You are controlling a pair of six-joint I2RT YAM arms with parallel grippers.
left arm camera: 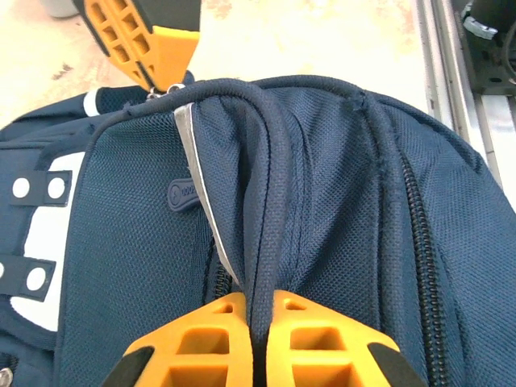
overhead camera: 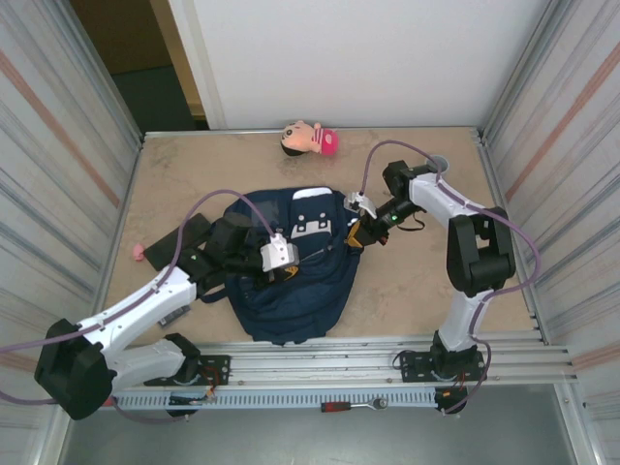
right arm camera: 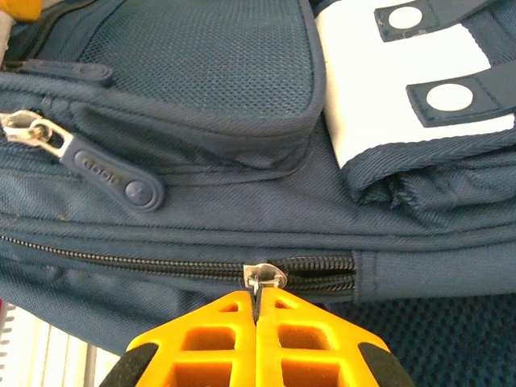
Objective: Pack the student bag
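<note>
Right hand (right arm camera: 258, 310) pinched shut on zipper slider (right arm camera: 264, 277) of student bag (overhead camera: 291, 286), flat on counter (overhead camera: 194, 165); left hand (left arm camera: 256, 314) clamped on piped seam (left arm camera: 274, 177) (probably bracing). Zip step, likely opening; next: steady pull along track.

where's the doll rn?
Top view: the doll lies at the far edge of the table, about centre, just beyond the top of the backpack and apart from it.
</note>
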